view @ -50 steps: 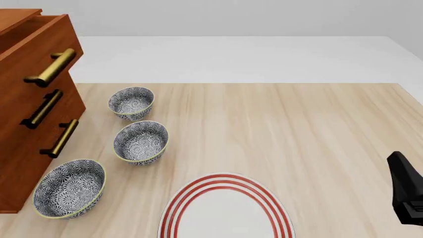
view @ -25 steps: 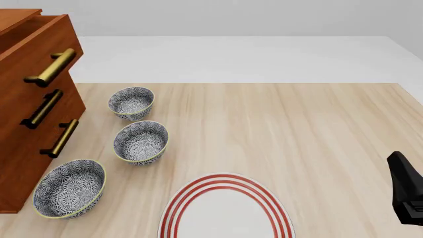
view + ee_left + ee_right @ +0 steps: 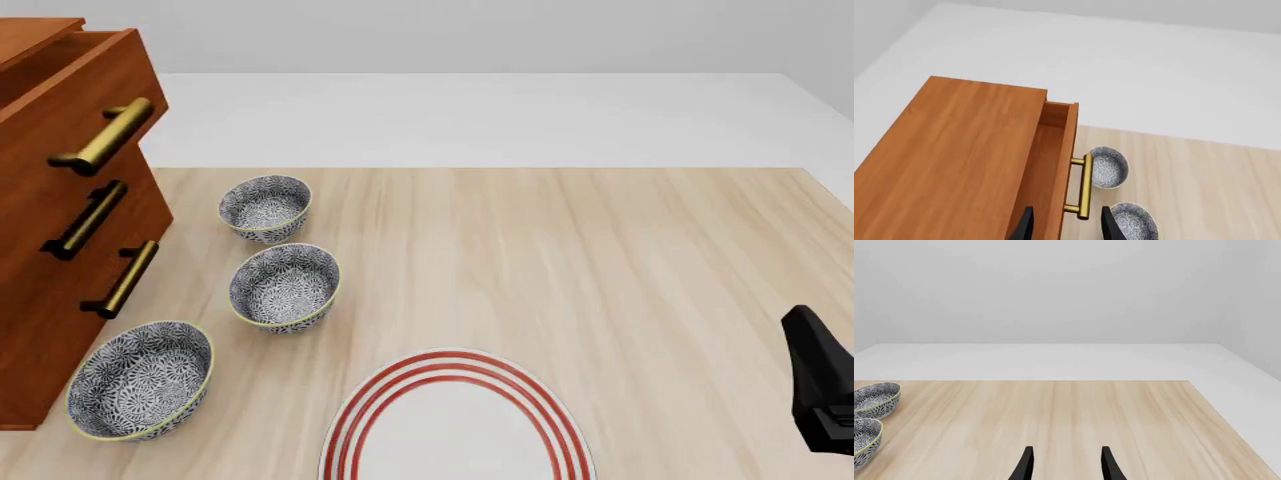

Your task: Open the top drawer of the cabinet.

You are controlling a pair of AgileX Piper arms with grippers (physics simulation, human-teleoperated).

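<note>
One drawer of three, the top drawer, already stands pulled out from the cabinet at the table's left edge, its brass handle jutting forward. The left gripper hovers above that handle, fingers parted and holding nothing, apparently released. The right gripper idles open and empty over bare table, well apart. Three patterned bowls sit beside the cabinet.

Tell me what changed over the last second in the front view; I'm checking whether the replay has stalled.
Nothing visibly changed. The top drawer sits pulled partly out of the cabinet, the three bowls and the striped plate lie where they were, and the right arm rests at the same edge spot.
</note>
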